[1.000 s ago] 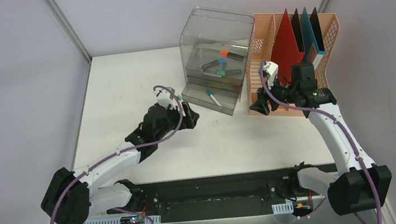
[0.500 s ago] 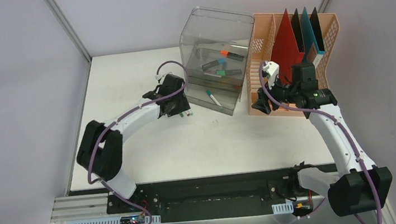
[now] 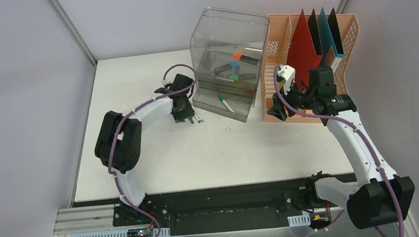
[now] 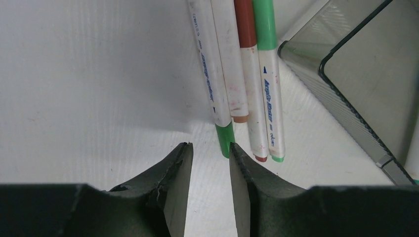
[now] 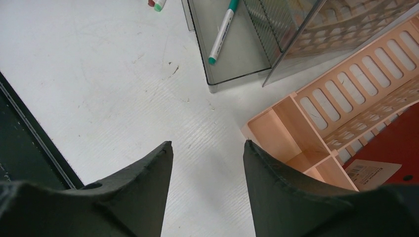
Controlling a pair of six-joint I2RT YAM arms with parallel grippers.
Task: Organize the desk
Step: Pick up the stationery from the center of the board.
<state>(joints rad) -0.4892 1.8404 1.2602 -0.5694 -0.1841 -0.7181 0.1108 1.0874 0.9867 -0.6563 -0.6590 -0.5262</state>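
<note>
Several white markers with green, brown and red ends lie side by side on the white desk, next to the clear organiser. My left gripper hangs low over the desk just short of them, its jaws a narrow gap apart with nothing between; the green cap of one marker lies just past the right fingertip. From above, the left gripper stands at the organiser's left front corner, beside the markers. My right gripper is open and empty above bare desk.
A teal-capped marker lies in the organiser's lower tray, more markers on its upper level. The peach file rack with red, black and teal folders stands at the back right. A black rail runs along the front edge.
The left arm came down toward the desk beside the organiser, and its jaws narrowed from wide to a small gap at the markers. The right arm stayed put.
</note>
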